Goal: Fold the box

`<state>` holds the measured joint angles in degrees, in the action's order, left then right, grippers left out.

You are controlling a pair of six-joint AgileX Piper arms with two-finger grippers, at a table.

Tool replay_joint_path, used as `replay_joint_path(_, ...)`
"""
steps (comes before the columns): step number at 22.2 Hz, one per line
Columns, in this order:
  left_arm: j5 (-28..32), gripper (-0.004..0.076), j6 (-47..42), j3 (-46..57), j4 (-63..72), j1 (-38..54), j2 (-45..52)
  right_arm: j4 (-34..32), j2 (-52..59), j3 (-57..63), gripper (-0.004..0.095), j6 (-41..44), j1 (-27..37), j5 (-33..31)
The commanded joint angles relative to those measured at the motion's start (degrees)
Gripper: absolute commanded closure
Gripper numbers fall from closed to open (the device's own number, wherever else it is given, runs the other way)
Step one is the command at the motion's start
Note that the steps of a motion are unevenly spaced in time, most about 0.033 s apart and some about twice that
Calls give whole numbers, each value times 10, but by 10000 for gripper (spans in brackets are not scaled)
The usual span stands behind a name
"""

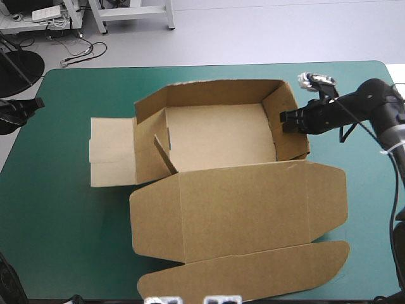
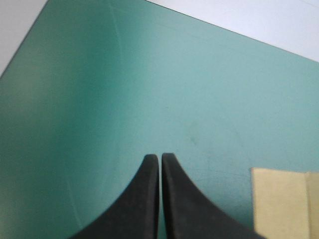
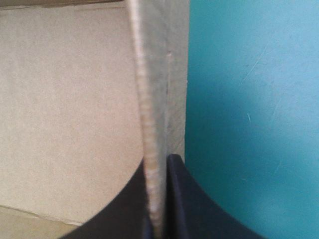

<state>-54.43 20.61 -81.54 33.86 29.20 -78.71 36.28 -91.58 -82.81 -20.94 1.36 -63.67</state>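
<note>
- Fingers [image 3: 192,204] of the right gripper [image 1: 286,119] are all but closed. They pinch the top edge of the right wall [image 1: 292,144] of the box [image 1: 215,136], one finger inside the tray and the other outside it.
- On the left gripper [image 2: 159,158] the fingers are pressed together with nothing between them. It hangs over bare bench [image 1: 63,221] off the box's left side, and only a corner of the flat side flap [image 2: 281,199] shows ahead of it.
- The box sits mid-bench with its back and right walls upright. The left wall [image 1: 150,149] leans half raised, its flap lying flat outward, and the lid [image 1: 253,202] is spread flat toward the near edge.
- The step in hand looks like lifting the box: the right gripper is raising it by its right wall while the left side is not yet set.
- The next move probably falls to the left side. The left gripper would need to open, take the flat flap, stand the leaning wall up and fold the flap over inside. The right grip should lift the box up off the bench.
</note>
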Motion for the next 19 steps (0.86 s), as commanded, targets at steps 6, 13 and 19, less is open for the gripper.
replay_joint_path(6,-112,724,154,-19,361,1,-86,106,101,-161,923,18,62,-79)
replay_joint_path(13,-197,724,189,-19,462,-44,-86,131,102,-222,922,35,62,-79)
replay_joint_path(19,-196,724,191,-19,490,-116,-61,107,99,-222,922,35,52,-60)
